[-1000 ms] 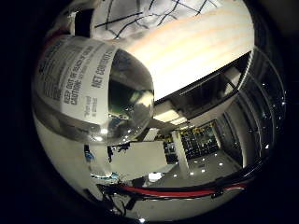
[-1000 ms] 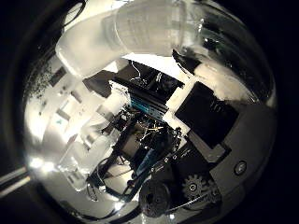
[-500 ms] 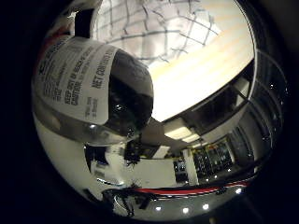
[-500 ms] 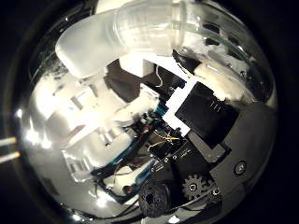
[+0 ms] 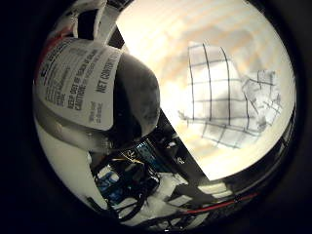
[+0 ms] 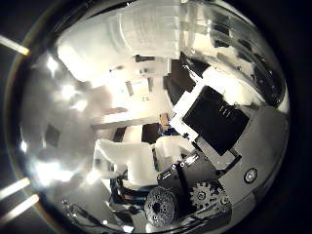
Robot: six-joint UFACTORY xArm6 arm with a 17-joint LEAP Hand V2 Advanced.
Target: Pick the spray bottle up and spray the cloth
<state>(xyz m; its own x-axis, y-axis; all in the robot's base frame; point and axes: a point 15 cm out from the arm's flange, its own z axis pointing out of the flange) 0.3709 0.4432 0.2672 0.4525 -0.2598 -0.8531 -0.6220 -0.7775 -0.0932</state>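
Right, pale wood tabletop (image 5: 161,53) w/ a white black-checked cloth (image 5: 222,105) lying rumpled on it, dark table edge running diagonally; beyond it, room clutter and ceiling lights. Vs. half a sec ago the whole view has swung, so the cloth now sits mid-view rather than at the edge (camera move, not the cloth's). Spray bottle (image 5: 97,92) sits hard against the palm, label side showing, contents not visible. Hand (image 6: 146,34) has its white fingers curled round the bottle's clear body.
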